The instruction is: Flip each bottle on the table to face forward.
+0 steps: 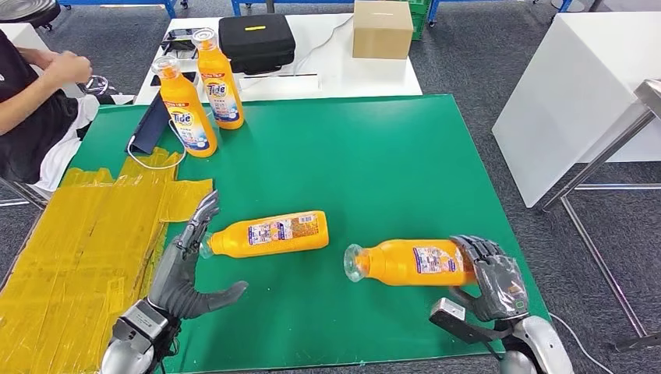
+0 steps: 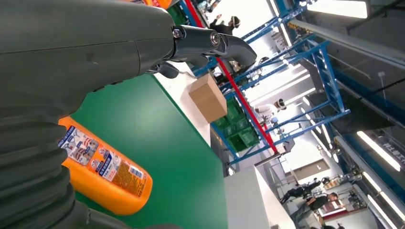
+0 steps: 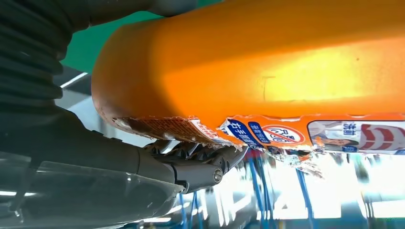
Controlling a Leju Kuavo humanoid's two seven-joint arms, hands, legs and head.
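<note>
Two orange detergent bottles are on their sides, one lying on the green table mat point(image 1: 374, 156) and one held above it, back labels up. The right bottle point(image 1: 409, 262) has its base wrapped in the robot's right hand point(image 1: 491, 276), whose fingers curl over it; its open neck points toward the left bottle point(image 1: 269, 234). The left hand point(image 1: 187, 269) hovers with fingers spread apart, fingertips just at that bottle's neck, holding nothing. Two more bottles, the front standing bottle point(image 1: 185, 109) and the rear standing bottle point(image 1: 218, 78), stand upright at the mat's far left corner. Yellow taped sheeting point(image 1: 70, 241) covers the mat's left edge; a person's arm point(image 1: 39, 86) rests nearby.
</note>
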